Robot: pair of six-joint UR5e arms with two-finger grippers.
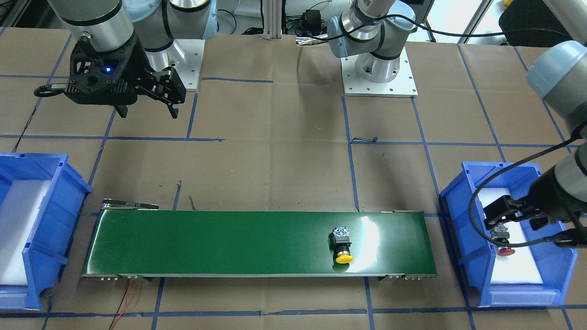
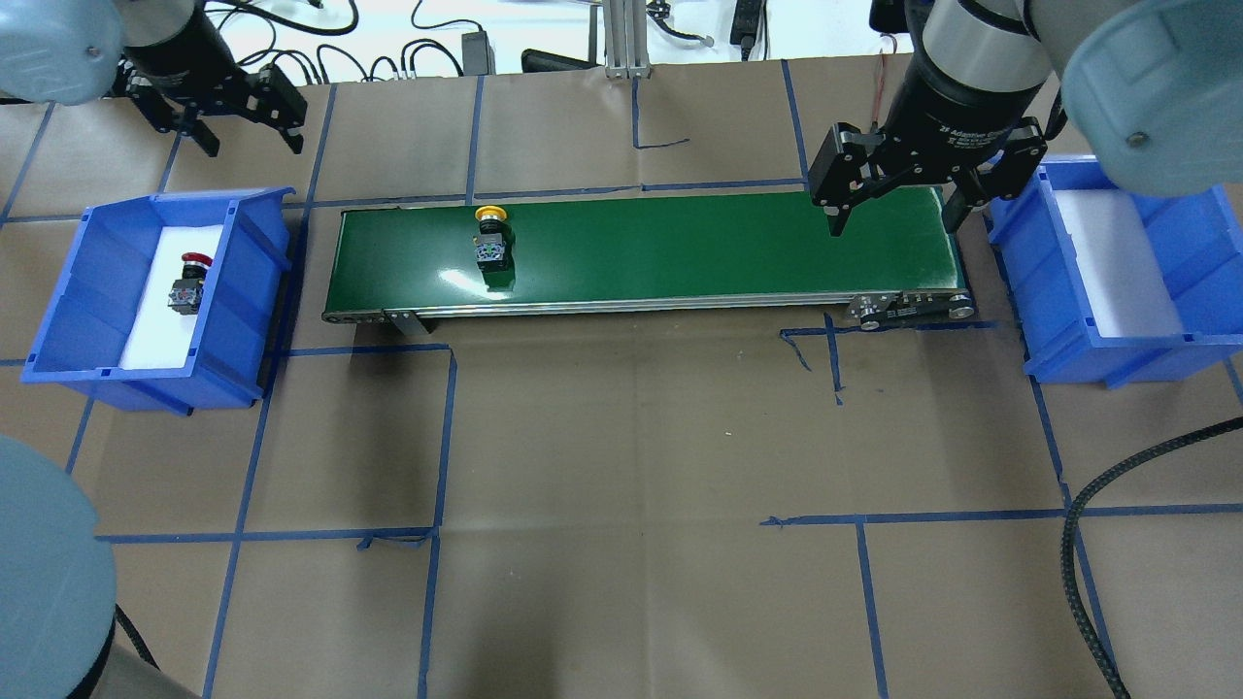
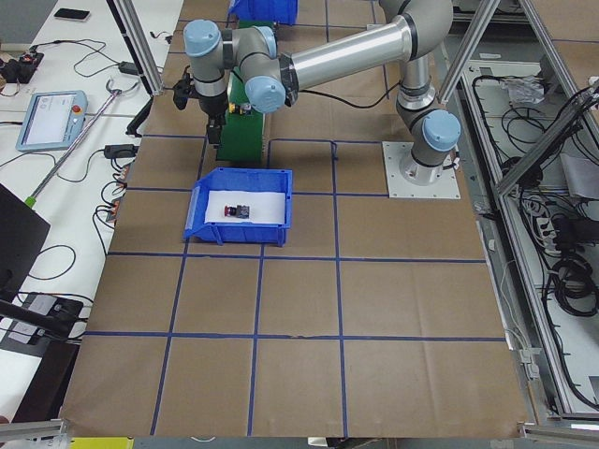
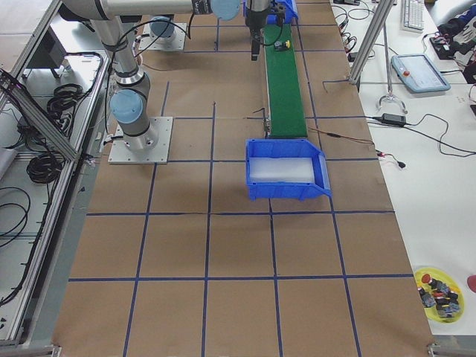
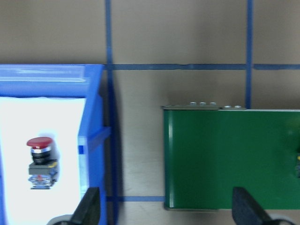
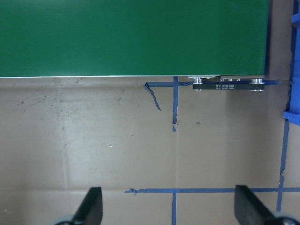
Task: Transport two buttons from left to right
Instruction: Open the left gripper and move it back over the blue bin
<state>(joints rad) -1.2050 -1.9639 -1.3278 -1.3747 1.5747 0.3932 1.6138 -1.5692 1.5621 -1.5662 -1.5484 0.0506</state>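
On belt [image 2: 680, 243]: yellow button [image 2: 490, 238], cap near edge. In left bin [image 2: 233, 320]: red button [image 2: 187, 284]. Both spread, empty: left gripper [image 2: 252, 146], right gripper [image 2: 895, 228].

Brown-papered table [image 2: 621, 437] with blue tape grid [image 2: 443, 437]: green conveyor [image 2: 680, 243] between left blue bin [image 2: 146, 388] and right blue bin [image 2: 1117, 359].

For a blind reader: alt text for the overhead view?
A yellow-capped button lies on a green conveyor, a red-capped button in the blue bin left of it. Both hands hover open: left hand near that bin, right hand by the conveyor's right end.
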